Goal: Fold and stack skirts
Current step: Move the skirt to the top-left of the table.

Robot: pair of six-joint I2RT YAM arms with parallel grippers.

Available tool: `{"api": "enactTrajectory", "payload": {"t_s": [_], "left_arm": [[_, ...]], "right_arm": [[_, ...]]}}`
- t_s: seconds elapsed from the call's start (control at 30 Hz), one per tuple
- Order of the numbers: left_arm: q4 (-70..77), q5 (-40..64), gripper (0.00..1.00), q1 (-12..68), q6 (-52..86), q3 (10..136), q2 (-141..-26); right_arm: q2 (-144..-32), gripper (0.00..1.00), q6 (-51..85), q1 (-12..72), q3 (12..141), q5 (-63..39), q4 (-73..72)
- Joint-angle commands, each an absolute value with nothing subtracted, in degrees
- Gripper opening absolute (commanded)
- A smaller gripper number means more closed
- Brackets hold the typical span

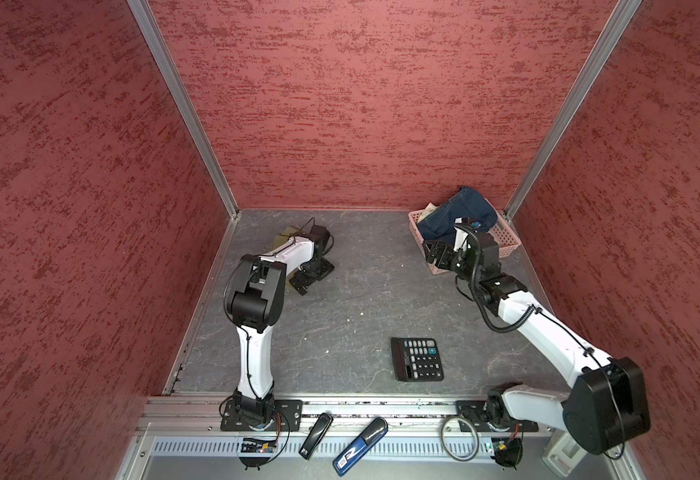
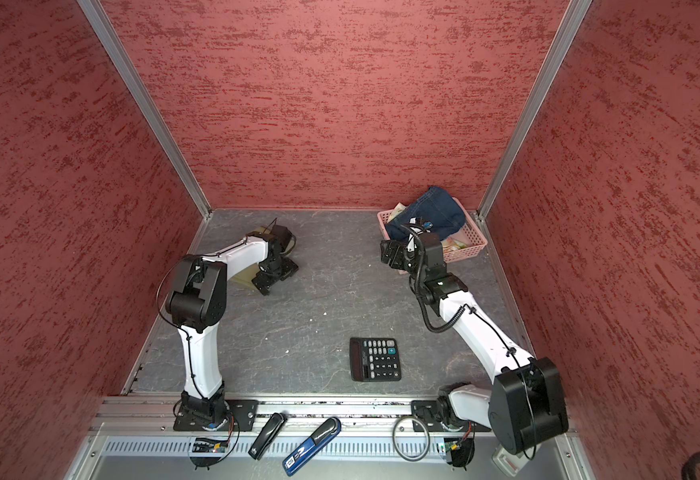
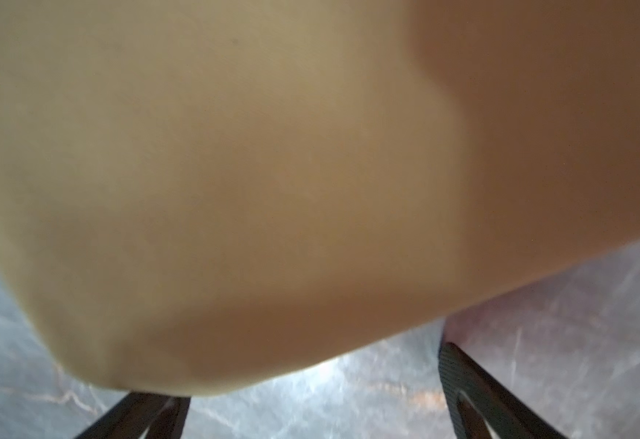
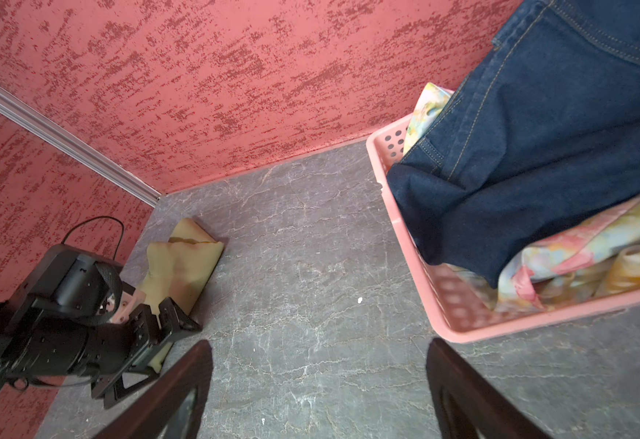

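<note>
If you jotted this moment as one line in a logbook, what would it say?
left gripper: open, at olive skirt on table | right gripper: open, empty, near pink basket | denim skirt, floral skirt: in basket

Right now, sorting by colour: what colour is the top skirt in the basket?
Dark blue denim skirt; clearest in the right wrist view.
</note>
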State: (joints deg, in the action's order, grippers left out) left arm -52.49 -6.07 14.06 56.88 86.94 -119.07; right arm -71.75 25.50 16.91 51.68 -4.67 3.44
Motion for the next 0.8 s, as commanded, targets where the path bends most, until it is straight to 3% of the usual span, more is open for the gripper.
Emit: {"api": "enactTrajectory", "payload": {"t_s": [0.0, 0.33, 0.77], "left_arm": [[-52.91, -6.51, 0.99, 11.09, 54.44, 89.03, -120.79], [-53.52, -3.36, 0.96, 5.45, 54.56, 100.01, -127.64], [-46.86, 5.95, 0.94, -0.51, 67.41, 105.2, -132.31]], "right_arm": [[-71.06, 0.89, 25.14, 16.76, 51.06, -3.07, 3.21], [-72.64, 0.88, 25.4, 16.79, 51.37, -3.26, 2.96], [-75.89, 0.89, 25.65, 16.76, 52.2, -3.6, 2.19]]}}
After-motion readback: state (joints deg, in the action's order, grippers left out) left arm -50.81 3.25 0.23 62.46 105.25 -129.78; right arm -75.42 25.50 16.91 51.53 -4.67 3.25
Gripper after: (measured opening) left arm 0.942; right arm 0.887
